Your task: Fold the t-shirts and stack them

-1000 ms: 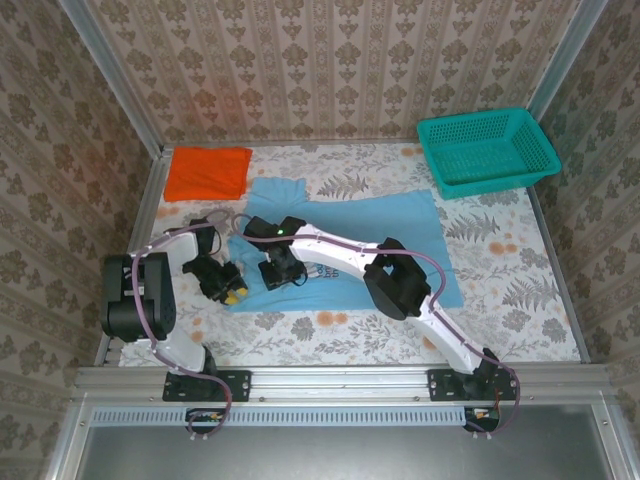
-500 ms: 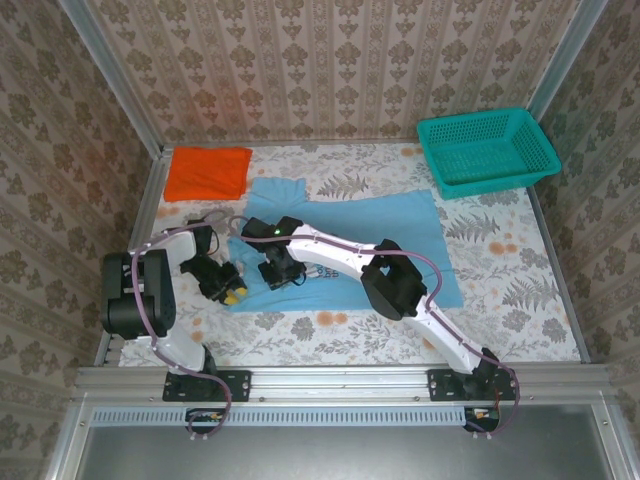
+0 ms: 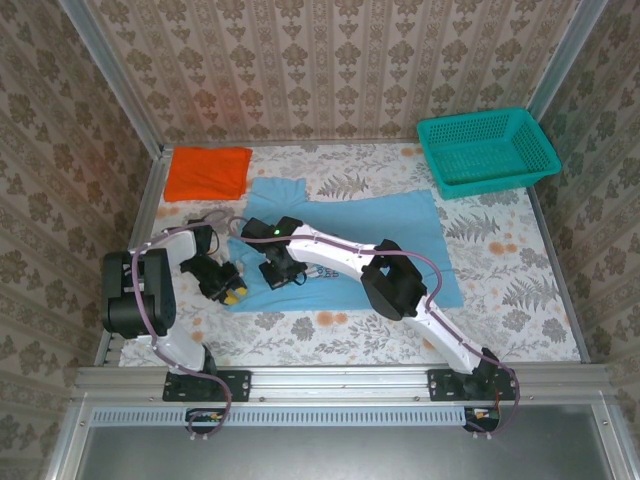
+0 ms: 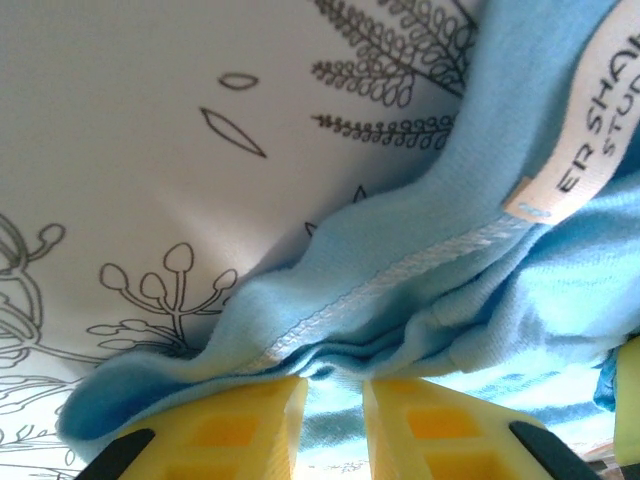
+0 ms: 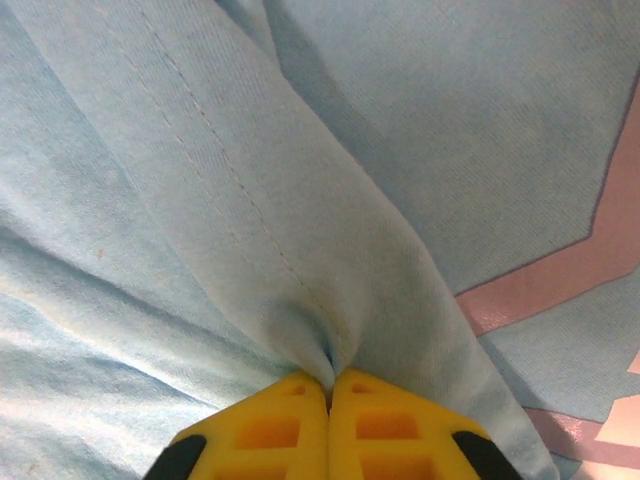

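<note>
The table [image 3: 500,270] wears a white cloth printed with leaves and flowers, and patterned wallpapered walls [image 3: 330,60] close it in on 3 sides.

On my left wrist camera, the 2 yellow fingers [image 4: 250,425] of the left gripper [image 4: 335,420] stand close, with a thin layer of light blue cloth in the narrow gap. They are at the edge of the light blue t-shirt [image 4: 520,300]. A stitched hem runs bunched just above the fingertips, and a white label [image 4: 590,130] with dark lettering lies on the shirt at upper right. Beyond the hem I see bare tablecloth.

On my right wrist camera, the right gripper [image 5: 328,385] has its fingers [image 5: 260,430] pressed together, pinching a raised ridge of the same shirt at the tips. A line of stitching runs up that ridge. Pale pinkish stripes of the print [image 5: 540,275] sit to the right.

From above, the left gripper is at the shirt's near-left corner and the right gripper is just beside it, further onto the cloth. The shirt lies spread across the middle of the table, with the right arm reaching over it. The orange t-shirt [image 3: 207,172] lies folded flat at the far-left corner. A teal mesh basket [image 3: 480,117] sits at the far-right corner, near the blue shirt's far-right end.
</note>
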Action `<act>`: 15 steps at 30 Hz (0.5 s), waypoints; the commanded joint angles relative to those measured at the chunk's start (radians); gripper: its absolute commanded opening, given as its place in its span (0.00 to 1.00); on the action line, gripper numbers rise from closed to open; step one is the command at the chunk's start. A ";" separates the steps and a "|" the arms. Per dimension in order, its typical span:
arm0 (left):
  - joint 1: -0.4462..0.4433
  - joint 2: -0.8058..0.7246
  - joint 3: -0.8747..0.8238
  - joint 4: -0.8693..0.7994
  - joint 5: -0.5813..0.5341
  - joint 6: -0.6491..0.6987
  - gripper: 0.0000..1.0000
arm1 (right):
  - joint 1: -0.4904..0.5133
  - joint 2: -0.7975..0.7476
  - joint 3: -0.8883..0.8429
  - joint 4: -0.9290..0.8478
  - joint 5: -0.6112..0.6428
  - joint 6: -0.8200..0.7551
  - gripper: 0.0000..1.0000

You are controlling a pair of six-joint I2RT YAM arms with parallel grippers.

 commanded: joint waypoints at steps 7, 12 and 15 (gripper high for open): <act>0.012 0.039 -0.012 0.051 -0.117 0.033 0.24 | -0.082 -0.058 -0.065 0.062 -0.115 0.033 0.04; 0.013 0.043 -0.010 0.044 -0.141 0.038 0.23 | -0.133 -0.061 -0.081 0.081 -0.184 0.044 0.04; 0.012 0.042 -0.007 0.034 -0.163 0.046 0.23 | -0.155 -0.075 -0.115 0.116 -0.237 0.049 0.06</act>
